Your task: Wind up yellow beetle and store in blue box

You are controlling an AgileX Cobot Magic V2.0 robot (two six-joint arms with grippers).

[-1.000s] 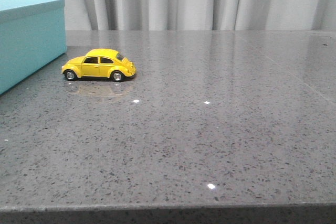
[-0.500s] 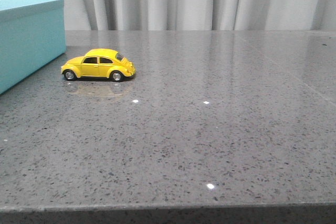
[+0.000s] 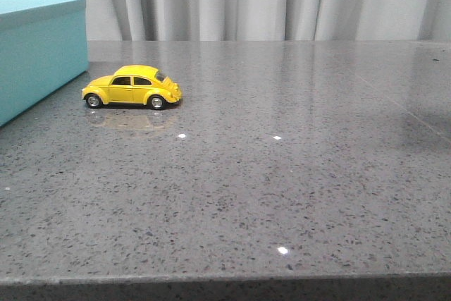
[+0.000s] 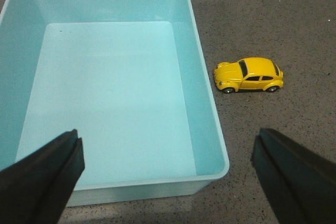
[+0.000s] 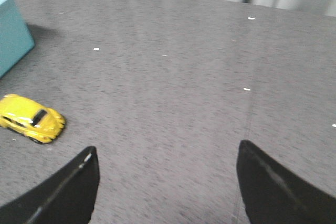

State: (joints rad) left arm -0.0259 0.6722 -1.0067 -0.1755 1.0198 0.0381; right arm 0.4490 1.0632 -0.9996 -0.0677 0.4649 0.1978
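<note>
Front view: yellow beetle (image 3: 132, 87) sits on all four wheels on the grey speckled table (image 3: 282, 174), side-on, just beside the right side of the blue box (image 3: 39, 51) but not touching it. No arm shows in this view, only a faint shadow at the right edge.

Left wrist view: left gripper (image 4: 167, 174) hangs above the box, fingers wide apart, nothing between them. Box is open-topped and holds nothing. Car stands outside the box wall, near it.

Right wrist view: right gripper (image 5: 165, 187) is over bare table, fingers spread wide, nothing held. Car is off to one side, well apart from the fingertips. Picture is slightly blurred.

Progress, as a judgement: nothing done so far. Car untouched, not wound, not in the box. Left to do: reach and grasp the car, wind it (probably pull-back on the table; no key visible, cannot tell), then lift it over the wall and set it inside.
</note>
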